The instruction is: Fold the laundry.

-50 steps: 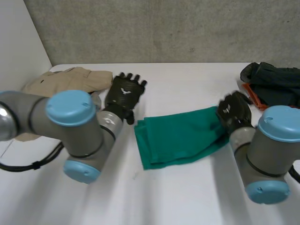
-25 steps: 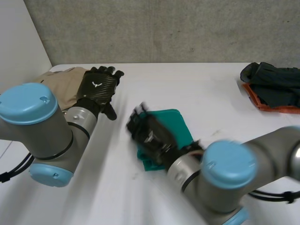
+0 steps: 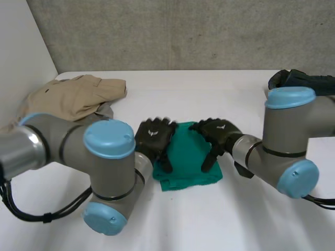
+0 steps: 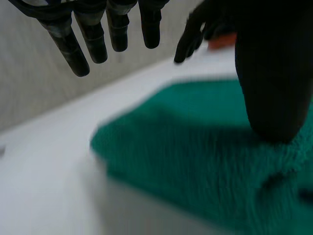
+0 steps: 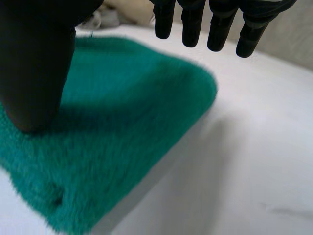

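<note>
My left hand (image 3: 155,137) and right hand (image 3: 219,132) sit spread, fingers straight, over the folded green towel (image 3: 186,154). I should press evenly to flatten its creases.

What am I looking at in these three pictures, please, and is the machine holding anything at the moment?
This is a robot with two grey arms, each ending in a black hand. The head view looks down from a camera between the arms. The other two come from cameras on each wrist, looking along the palm. On the white table lies a folded green cloth. The left hand and the right hand are over it, one at each side, with fingers straight and each thumb down on the cloth. Nothing is gripped. A beige garment lies at the far left and a dark garment at the far right.
</note>
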